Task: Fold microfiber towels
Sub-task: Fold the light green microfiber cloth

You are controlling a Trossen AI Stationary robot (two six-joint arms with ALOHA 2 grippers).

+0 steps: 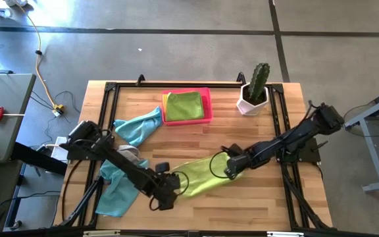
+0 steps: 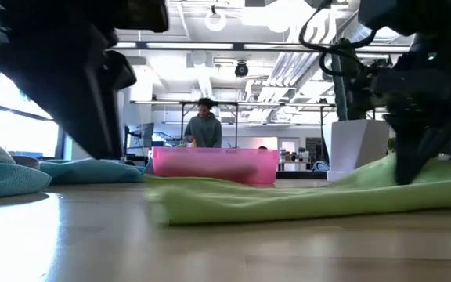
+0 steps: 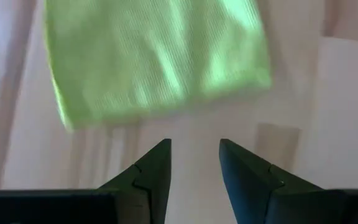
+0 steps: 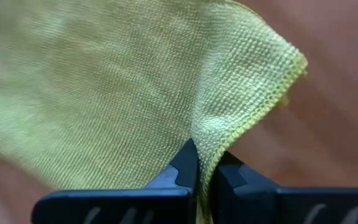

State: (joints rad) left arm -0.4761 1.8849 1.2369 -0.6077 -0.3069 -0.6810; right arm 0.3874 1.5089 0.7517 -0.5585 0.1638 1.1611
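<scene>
My right arm reaches in from the right edge, stretched low and diagonally toward the middle of the bench, its right end effector [image 1: 231, 168] tipped down with the two fingers [image 4: 188, 163] pressed together on a fold of the lime green towel [image 1: 206, 176]. My left arm runs from the left side toward the front centre, elbow bent; its left end effector [image 3: 194, 163] hovers with its fingers [image 3: 157, 165] parted, gripping nothing.

Colours on the wooden table [image 1: 255, 197]

Lime green towel [image 1: 199, 176] near pink tray [image 1: 208, 105]; teal towels [image 1: 139, 126] beside tray; green cactus [image 1: 260, 80] in white pot [image 1: 250, 103].
</scene>
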